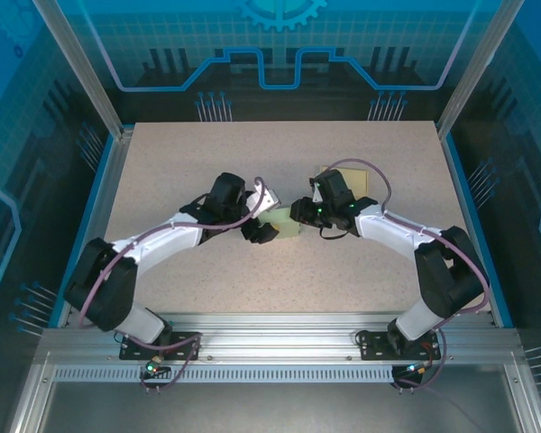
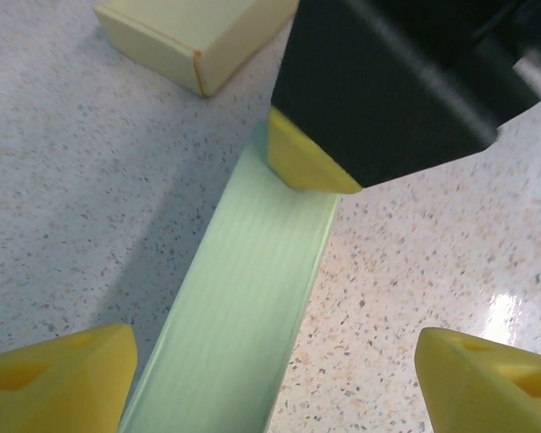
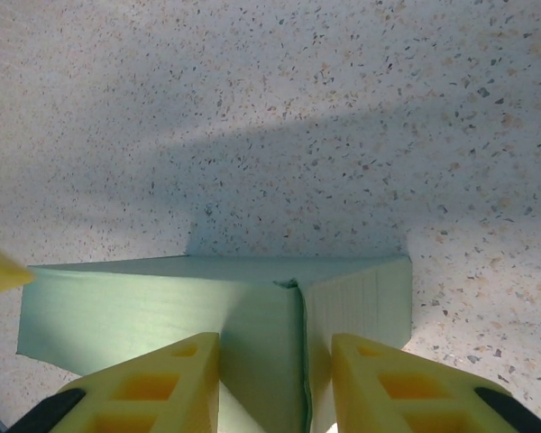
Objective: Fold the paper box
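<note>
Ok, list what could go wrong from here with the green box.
1. The left gripper stands wide open, clear of the green box, so only the right gripper pinches it, at one end; it may pivot or slip.
2. The seam between the right gripper's jaws looks unclosed; squeezing could crush that corner or spring it open.
3. The yellow box lies close by; a swinging green box or arm could knock it.
</note>
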Robot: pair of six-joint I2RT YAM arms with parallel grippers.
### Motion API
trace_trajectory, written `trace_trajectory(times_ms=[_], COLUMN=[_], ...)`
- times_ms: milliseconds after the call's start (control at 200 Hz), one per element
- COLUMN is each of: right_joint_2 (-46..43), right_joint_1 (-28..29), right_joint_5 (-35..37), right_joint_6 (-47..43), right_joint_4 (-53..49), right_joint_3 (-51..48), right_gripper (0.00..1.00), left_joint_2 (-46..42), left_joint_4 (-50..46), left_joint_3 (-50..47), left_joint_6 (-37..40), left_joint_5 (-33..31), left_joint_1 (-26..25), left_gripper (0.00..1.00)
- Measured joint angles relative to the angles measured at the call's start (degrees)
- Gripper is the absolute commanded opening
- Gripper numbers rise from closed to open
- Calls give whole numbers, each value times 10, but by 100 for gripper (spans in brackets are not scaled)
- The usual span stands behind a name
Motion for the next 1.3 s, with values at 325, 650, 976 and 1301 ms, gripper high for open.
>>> trace_trajectory(times_ms=[325,650,976,1301], right_joint_2=[1,2,-93,-315], right_joint_1=[0,0,-23,-68], right_joint_5=[1,2,26,133], right_joint_6=[0,-5,-17,-32], right_joint_4=[-4,-12,-105,-214], right_joint_3=[2,8,-8,-26], right_gripper=[36,37,78,100], left_joint_2=[75,80,57,108], left_joint_4=[-67,-87,8,258], left_joint_3=[61,70,27,-22], left_joint_6=[73,114,168,299], left_joint_5=[-44,-52,-182,-268], left_joint_1=[0,-5,-5,-5], left_gripper=[55,36,33,34])
